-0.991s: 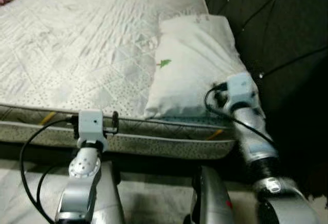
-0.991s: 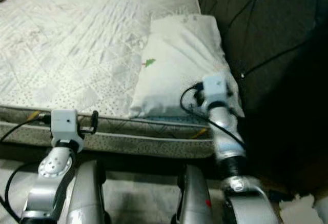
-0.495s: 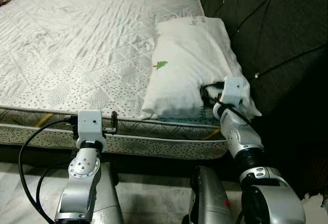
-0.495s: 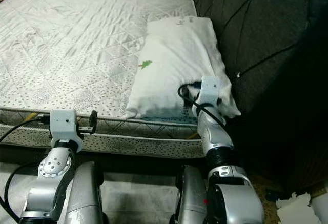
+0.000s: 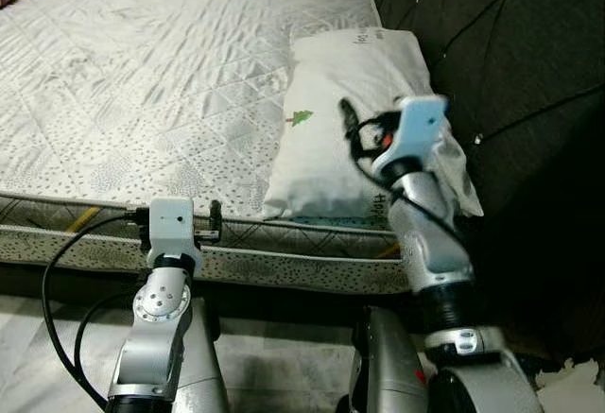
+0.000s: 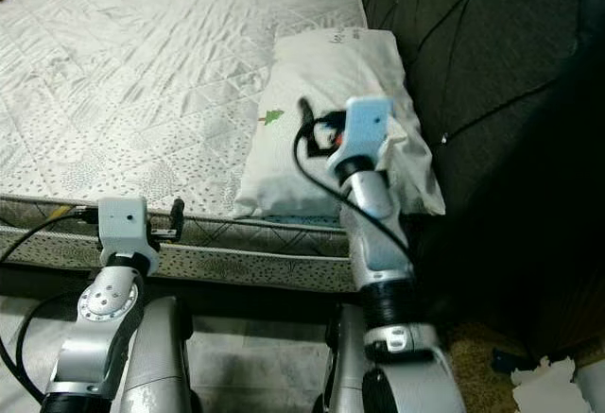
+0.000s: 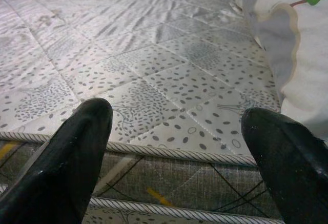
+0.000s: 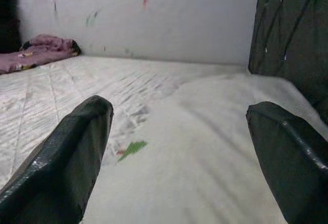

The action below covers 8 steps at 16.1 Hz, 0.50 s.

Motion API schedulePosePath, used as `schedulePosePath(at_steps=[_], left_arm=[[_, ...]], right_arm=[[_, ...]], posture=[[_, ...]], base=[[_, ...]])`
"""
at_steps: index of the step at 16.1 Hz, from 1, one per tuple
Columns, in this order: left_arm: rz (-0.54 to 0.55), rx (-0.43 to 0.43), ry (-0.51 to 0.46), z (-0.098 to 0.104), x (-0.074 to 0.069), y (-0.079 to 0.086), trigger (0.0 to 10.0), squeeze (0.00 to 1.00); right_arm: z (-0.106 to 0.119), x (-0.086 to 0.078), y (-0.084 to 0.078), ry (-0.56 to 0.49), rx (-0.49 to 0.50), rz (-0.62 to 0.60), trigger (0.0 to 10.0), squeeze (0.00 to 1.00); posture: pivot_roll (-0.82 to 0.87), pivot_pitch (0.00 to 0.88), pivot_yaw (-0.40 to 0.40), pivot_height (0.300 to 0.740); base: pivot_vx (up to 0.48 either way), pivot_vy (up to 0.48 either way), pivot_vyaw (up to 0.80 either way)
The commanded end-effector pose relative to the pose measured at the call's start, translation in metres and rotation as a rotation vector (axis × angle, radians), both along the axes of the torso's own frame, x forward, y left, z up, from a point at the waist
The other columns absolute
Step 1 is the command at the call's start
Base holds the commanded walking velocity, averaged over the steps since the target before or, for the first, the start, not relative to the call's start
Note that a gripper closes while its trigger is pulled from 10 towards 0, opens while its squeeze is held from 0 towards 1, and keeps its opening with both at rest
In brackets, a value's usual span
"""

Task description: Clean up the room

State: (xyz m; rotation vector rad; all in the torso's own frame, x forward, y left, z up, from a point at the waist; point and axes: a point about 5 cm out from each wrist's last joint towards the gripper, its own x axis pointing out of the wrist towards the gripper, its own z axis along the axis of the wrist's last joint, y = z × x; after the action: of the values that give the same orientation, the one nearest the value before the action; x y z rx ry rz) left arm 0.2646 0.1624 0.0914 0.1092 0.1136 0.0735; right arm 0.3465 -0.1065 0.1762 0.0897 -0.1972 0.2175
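Right hand [image 8: 179, 147] has risen above white, green-tree-printed pillow [image 5: 345, 120].

Left arm: low, forearm about level.
Left gripper [image 7: 174, 147]: fingers spread wide.
Right arm: raised, angled forward.
Right gripper [image 8: 179, 152]: fingers spread wide.
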Motion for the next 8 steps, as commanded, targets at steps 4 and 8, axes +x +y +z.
schedulePosePath(at_steps=[4, 8], left_arm=[[0.004, 0.002, -0.007, 0.0003, 0.0008, -0.0004, 10.0, 0.00], [0.001, -0.004, -0.009, 0.0001, 0.0012, -0.0024, 10.0, 0.00]], right_arm=[[0.0037, 0.0003, -0.0026, -0.002, -0.004, -0.017, 10.0, 0.00], [0.0000, 0.0024, -0.0088, 0.030, -0.014, -0.046, 10.0, 0.00]], posture=[[0.11, 0.000, -0.076, 0.562], [0.11, 0.000, -0.079, 0.607]], base=[[0.000, 0.000, -0.21], [0.000, 0.000, 0.00]])
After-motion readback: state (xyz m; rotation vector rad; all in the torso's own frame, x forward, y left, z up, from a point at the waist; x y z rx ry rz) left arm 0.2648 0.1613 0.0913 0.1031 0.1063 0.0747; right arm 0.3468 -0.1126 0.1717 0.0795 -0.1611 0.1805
